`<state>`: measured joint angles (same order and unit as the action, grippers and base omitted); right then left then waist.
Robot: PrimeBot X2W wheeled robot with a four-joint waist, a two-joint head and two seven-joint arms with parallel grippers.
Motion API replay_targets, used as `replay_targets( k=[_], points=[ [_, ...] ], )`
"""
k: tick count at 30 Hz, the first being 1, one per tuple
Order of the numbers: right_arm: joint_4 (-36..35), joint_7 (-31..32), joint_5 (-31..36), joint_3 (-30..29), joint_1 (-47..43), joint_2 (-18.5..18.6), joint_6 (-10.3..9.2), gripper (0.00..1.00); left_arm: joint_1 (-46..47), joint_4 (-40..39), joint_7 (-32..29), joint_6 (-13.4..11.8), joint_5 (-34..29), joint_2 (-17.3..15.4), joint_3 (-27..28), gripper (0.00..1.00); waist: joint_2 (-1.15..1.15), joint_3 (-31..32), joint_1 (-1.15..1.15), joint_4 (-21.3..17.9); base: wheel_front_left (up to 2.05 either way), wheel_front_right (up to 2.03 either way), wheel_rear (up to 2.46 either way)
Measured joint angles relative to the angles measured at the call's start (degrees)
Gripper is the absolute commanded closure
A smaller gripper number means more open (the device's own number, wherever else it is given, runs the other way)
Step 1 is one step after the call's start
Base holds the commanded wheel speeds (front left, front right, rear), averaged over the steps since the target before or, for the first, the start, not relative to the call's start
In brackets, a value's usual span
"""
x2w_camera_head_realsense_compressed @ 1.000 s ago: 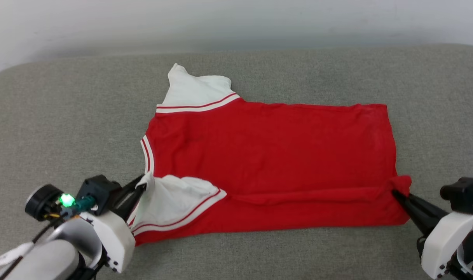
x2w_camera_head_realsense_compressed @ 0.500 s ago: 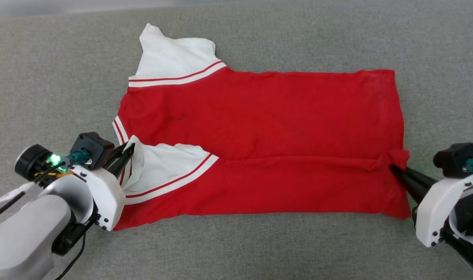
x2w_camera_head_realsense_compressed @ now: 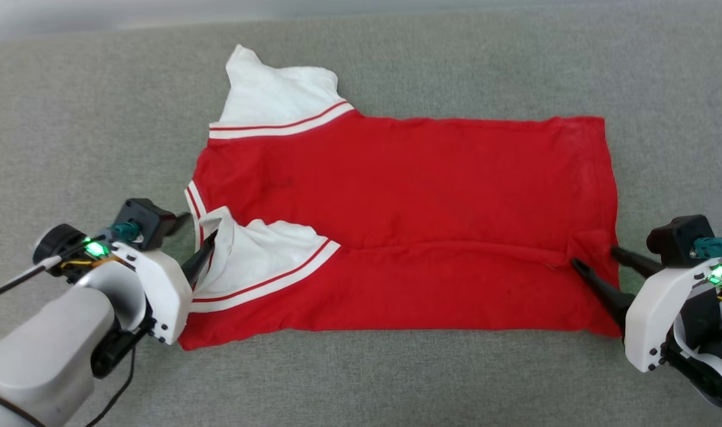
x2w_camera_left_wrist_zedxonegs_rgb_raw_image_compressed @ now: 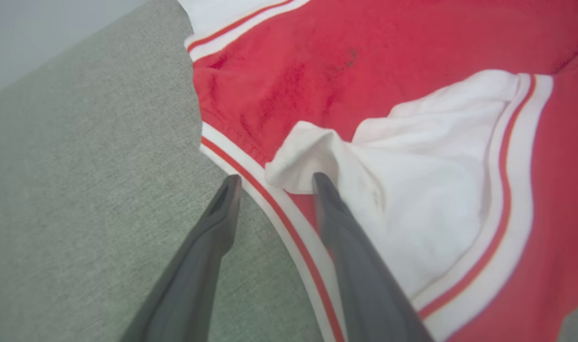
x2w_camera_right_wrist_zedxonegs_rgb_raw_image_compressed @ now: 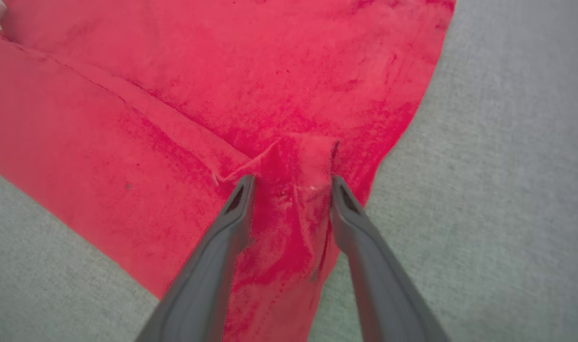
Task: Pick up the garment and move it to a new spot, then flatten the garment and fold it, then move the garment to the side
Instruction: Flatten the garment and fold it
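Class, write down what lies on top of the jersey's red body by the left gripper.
A white sleeve with red-striped trim lies folded onto the garment; the red cloth beneath it is hidden.

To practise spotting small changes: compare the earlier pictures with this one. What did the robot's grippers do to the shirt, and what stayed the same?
Both grippers opened and let go: the left gripper released the white sleeve, the right gripper the hem corner. The shirt stayed spread out, its near edge folded over.

I can't read any words or numbers here. The red shirt (x2w_camera_head_realsense_compressed: 408, 196) shows me only plain red and white.
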<state>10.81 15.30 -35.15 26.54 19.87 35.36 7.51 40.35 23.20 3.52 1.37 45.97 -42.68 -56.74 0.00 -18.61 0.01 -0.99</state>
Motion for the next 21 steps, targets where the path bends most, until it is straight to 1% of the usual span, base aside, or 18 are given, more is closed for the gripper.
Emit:
replay_targets(
  k=[4, 8, 13, 21],
  points=[
    [-2.0, -0.9, 0.0, -1.4, -0.3, 0.2, 0.00, 0.00, 1.4, -0.9, -1.0, 0.1, 0.1, -1.4, 0.4, 0.00, 0.00, 2.4, 0.00, 0.7, 0.00, 0.00, 0.00],
    [-3.5, -0.8, 0.2, -3.2, -1.7, 0.3, 0.00, 0.00, 3.0, -3.3, -4.6, 0.4, 1.3, -3.2, 0.9, 0.00, 0.00, 4.6, 0.00, 1.5, 0.00, 0.00, 0.00],
    [-5.2, -0.1, 1.2, -4.6, -3.4, -0.2, 0.00, 0.00, 5.0, -6.3, -14.7, 0.6, 5.8, -5.6, 1.5, 0.00, 0.00, 6.4, -0.01, 2.5, 0.00, 0.00, 0.00],
    [-6.9, 2.6, 1.6, -4.6, -3.9, -0.7, 0.00, 0.00, 7.7, -11.8, -35.2, 2.0, 16.5, -7.9, 0.6, 0.00, 0.00, 7.1, -0.01, 2.9, 0.00, 0.00, 0.00]
  ],
)
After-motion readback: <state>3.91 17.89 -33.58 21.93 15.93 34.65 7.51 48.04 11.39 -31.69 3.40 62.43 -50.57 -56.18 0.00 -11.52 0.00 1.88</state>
